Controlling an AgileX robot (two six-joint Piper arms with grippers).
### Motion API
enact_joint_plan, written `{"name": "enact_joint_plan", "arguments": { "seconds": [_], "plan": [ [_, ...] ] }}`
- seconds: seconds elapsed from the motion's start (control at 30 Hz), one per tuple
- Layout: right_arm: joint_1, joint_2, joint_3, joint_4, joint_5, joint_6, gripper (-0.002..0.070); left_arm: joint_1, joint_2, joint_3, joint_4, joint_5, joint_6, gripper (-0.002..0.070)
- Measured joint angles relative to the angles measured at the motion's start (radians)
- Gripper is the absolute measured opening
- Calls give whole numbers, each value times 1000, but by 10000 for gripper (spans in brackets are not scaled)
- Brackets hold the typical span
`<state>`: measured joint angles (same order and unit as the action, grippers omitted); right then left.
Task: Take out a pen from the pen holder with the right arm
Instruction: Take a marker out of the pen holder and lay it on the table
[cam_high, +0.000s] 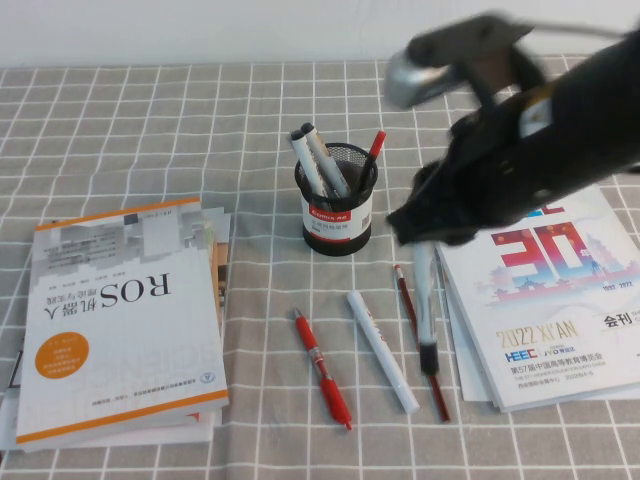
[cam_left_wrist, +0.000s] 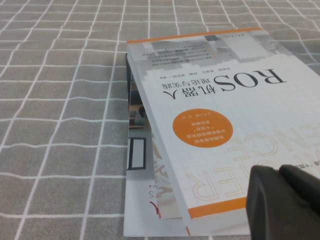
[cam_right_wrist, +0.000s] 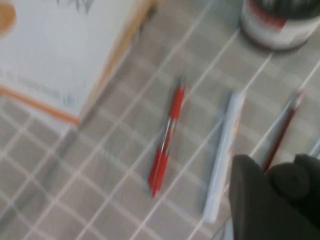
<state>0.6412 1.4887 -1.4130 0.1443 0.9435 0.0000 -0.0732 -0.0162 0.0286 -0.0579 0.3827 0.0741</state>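
Observation:
The black mesh pen holder (cam_high: 337, 205) stands mid-table with several pens upright in it. To its right my right gripper (cam_high: 425, 235) hovers above the cloth, shut on a grey pen (cam_high: 426, 300) that hangs down with its black end lowest. In the right wrist view the held pen (cam_right_wrist: 289, 182) shows end-on between the fingers (cam_right_wrist: 250, 190), and the holder (cam_right_wrist: 282, 22) is beyond. A red pen (cam_high: 322, 370), a white marker (cam_high: 382, 352) and a dark red pen (cam_high: 408, 300) lie on the cloth. My left gripper (cam_left_wrist: 280, 192) is shut, empty, in front of the ROS book (cam_left_wrist: 220, 115).
A stack of books topped by the ROS book (cam_high: 120, 310) lies at the left. Magazines (cam_high: 550, 310) lie at the right, partly under the right arm. The checked cloth (cam_high: 200, 110) covers the table.

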Motion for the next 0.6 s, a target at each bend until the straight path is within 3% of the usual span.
{"name": "enact_joint_plan", "arguments": {
  "seconds": [0.27,0.6],
  "plan": [
    [-2,308,-123,148,112,-116,107,0,0,0,0,0,0,-3],
    [-2,560,-318,198,159,-169,107,0,0,0,0,0,0,-3]
  ]
}}
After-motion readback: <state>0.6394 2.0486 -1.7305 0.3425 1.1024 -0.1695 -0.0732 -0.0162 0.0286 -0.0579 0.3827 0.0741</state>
